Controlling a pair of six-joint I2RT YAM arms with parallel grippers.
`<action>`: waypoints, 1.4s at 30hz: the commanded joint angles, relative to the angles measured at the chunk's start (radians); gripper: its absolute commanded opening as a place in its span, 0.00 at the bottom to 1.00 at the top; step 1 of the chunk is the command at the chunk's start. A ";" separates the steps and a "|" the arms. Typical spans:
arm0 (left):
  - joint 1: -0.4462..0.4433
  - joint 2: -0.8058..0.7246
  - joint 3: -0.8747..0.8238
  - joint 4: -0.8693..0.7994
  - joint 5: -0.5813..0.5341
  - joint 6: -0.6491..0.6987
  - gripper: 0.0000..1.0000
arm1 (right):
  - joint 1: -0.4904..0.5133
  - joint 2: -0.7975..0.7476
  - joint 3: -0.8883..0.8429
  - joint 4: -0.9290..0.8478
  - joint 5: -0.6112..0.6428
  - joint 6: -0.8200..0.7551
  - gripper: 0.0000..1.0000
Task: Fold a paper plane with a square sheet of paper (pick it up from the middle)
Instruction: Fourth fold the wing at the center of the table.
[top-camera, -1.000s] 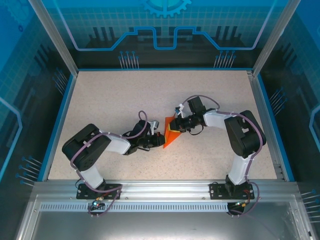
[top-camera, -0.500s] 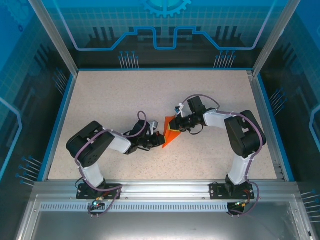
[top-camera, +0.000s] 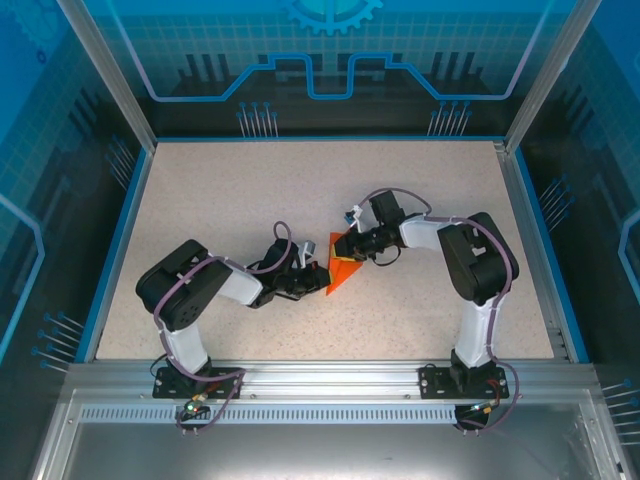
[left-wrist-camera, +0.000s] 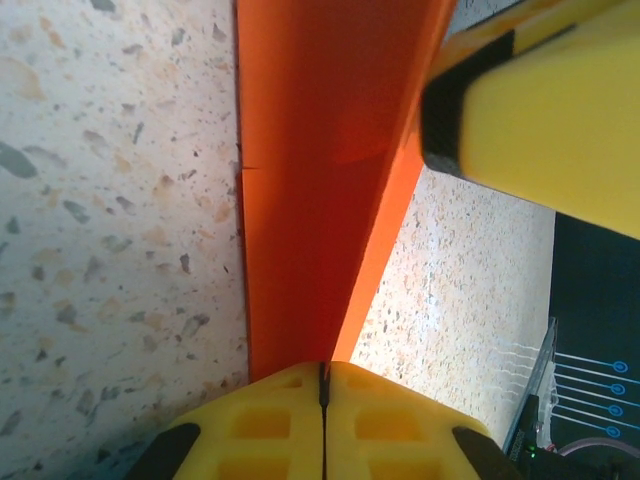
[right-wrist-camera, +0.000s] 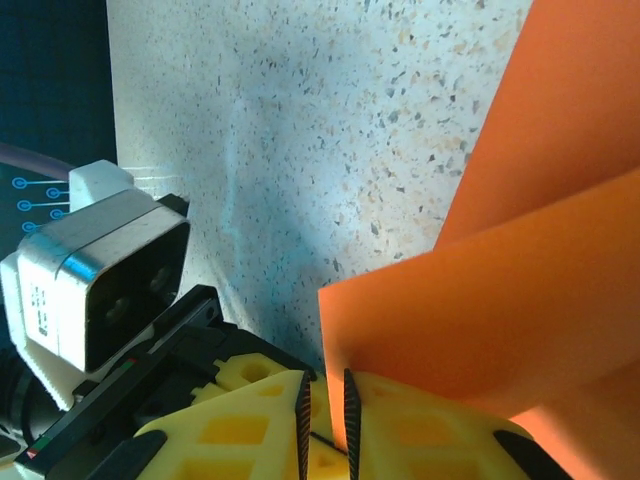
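Note:
The square sheet of paper (top-camera: 343, 264) is bright orange, folded into a narrow pointed shape and partly raised off the table between my two grippers. My left gripper (top-camera: 322, 280) meets its lower left edge. In the left wrist view the yellow jaws (left-wrist-camera: 323, 368) are shut, with the paper's (left-wrist-camera: 310, 180) crease running into their seam. My right gripper (top-camera: 346, 247) is at the paper's upper end. In the right wrist view its jaws (right-wrist-camera: 325, 385) are closed to a narrow slit, with the edge of an upright orange flap (right-wrist-camera: 500, 300) standing inside it.
The speckled tabletop (top-camera: 240, 190) is bordered by a blue rim (top-camera: 118, 250) and glass walls. The left arm's wrist camera (right-wrist-camera: 100, 270) sits close beside my right gripper. A right finger (left-wrist-camera: 540, 110) hangs over the paper in the left wrist view.
The right arm's elbow and forearm have swung a little left, and the left arm's elbow has edged right. The paper stays between both grippers, almost where it was.

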 joint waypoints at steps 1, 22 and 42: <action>0.007 -0.015 0.001 -0.117 -0.038 0.029 0.11 | -0.003 0.022 0.029 -0.014 0.008 -0.002 0.19; -0.011 -0.037 0.056 -0.217 -0.041 0.095 0.04 | -0.029 0.057 0.031 -0.039 0.033 -0.012 0.18; -0.005 -0.022 0.037 -0.237 -0.083 -0.017 0.00 | -0.028 0.117 0.088 -0.073 0.032 -0.016 0.20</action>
